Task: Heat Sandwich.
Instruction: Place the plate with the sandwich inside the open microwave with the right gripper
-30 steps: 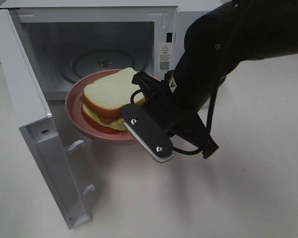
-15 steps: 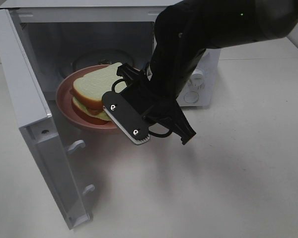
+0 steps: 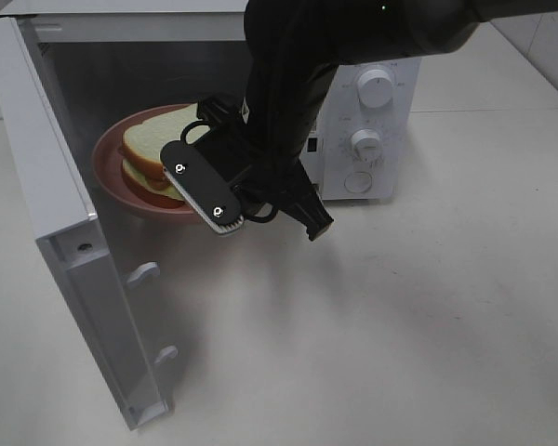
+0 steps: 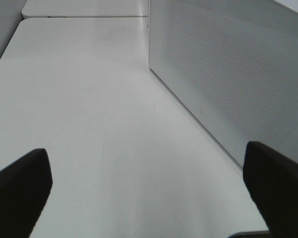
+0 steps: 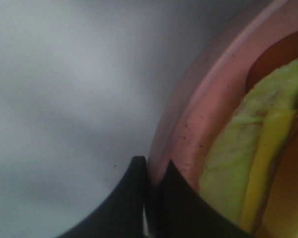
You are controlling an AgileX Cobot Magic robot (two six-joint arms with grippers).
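Plainly one sandwich point(image 3: 153, 139) sits on one pink plate point(image 3: 106, 163).

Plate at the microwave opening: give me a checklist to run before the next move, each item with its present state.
1. Door open wide: ok.
2. Right gripper shut on plate rim: ok.
3. Sandwich wholly on plate: ok.
4. Plate set down inside microwave: not yet.
5. Left gripper open, empty: ok.
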